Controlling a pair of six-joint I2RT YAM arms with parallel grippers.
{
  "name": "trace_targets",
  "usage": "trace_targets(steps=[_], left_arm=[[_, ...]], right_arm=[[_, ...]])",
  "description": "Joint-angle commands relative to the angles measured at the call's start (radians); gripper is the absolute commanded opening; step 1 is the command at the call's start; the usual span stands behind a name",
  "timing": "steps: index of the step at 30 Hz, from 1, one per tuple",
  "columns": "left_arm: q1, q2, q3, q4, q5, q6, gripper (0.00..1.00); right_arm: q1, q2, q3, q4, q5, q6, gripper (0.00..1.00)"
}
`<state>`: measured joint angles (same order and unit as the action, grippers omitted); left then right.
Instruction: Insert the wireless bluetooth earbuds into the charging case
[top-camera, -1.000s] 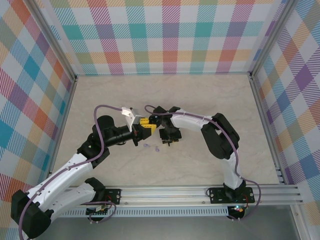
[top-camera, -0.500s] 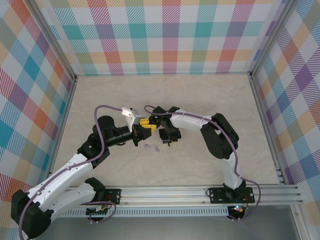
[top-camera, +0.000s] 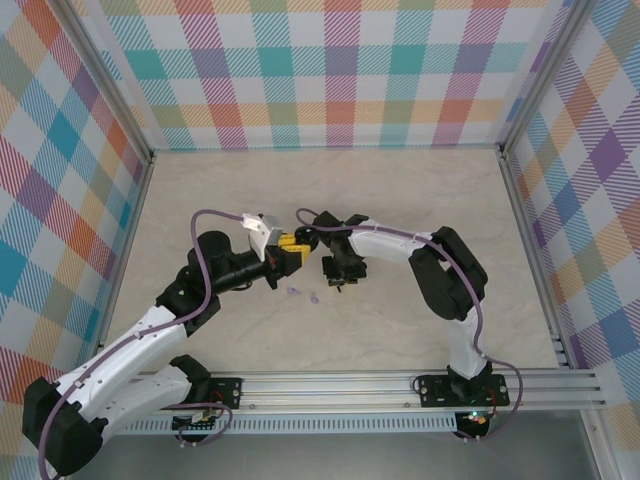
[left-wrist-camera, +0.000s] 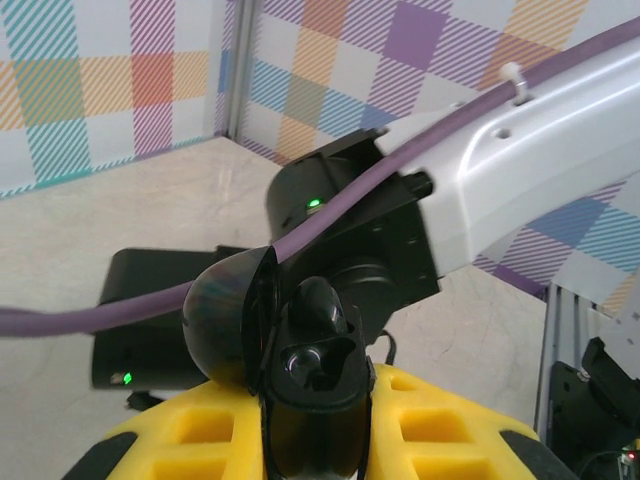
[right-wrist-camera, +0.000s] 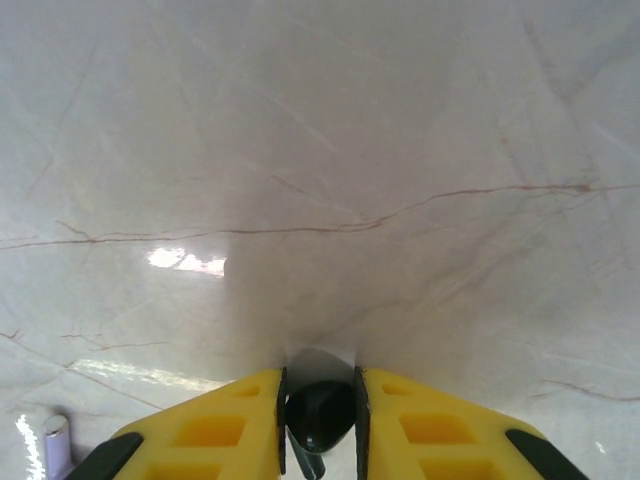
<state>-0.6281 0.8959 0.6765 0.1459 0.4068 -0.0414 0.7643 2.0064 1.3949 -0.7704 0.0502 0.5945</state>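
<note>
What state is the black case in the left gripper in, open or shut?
Open. The case, held by the left gripper, has its domed lid swung aside, exposing an inner socket.

Top camera high over table (top-camera: 420, 200); 2 wrist cameras close-up.

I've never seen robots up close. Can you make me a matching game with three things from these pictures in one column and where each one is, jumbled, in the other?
Things:
1. black case
2. black earbud
3. lavender earbuds

Places:
A. lying loose on the table
B. pinched in the right jaws
C. held in the left jaws, lid open

Pairs: 1-C, 2-B, 3-A
</note>
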Motion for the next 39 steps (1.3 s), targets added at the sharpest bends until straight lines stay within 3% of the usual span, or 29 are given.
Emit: trace_targets(steps=[1,9,23,39], left_arm=[[-0.011,0.027,0.012,-0.022,-0.064,-0.030,0.08],[-0.006,0.114,0.026,-0.036,-0.128,-0.080,0.08],[0.008,0.219,0.016,0.041,-0.103,-0.135,0.07],[0.018,0.321,-0.008,0.181,-0.098,-0.226,0.07]], right_arm=[[-0.052,-0.047,-0.066,0.046,-0.016,-0.005,0.24],[-0.157,-0.165,-0.192,0.176,-0.114,-0.018,0.23],[-0.300,-0.343,-0.373,0.410,-0.298,0.013,0.23],[-0.322,-0.576,-0.396,0.507,-0.390,-0.018,0.24]])
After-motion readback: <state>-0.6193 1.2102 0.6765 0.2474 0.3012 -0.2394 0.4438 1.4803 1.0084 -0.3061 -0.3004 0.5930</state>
